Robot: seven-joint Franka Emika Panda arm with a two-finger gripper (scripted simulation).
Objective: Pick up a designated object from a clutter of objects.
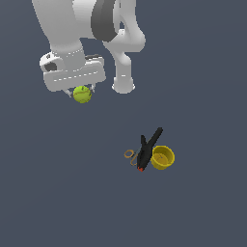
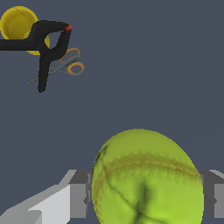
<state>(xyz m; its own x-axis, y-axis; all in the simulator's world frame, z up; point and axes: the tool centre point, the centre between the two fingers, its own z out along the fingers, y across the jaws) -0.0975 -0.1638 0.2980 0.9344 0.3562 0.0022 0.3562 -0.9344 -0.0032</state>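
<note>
The yellow-green ball (image 1: 82, 94) with faint seam lines sits between my gripper's (image 1: 81, 92) fingers, held up and away from the rest of the clutter at the exterior view's upper left. In the wrist view the ball (image 2: 146, 179) fills the space between the two grey fingers (image 2: 78, 199), which press on its sides. The gripper (image 2: 146, 197) is shut on the ball. The rest of the clutter lies apart: a yellow cup (image 1: 162, 157), a black tool with a red tip (image 1: 147, 147) and a tan ring-handled item (image 1: 130, 156).
In the wrist view the yellow cup (image 2: 17, 26), the black tool (image 2: 46, 48) and the ring-handled item (image 2: 70, 63), which looks like scissors, lie grouped on the dark grey floor (image 1: 58, 193). The arm's white links (image 1: 120, 43) hang over the exterior view's upper part.
</note>
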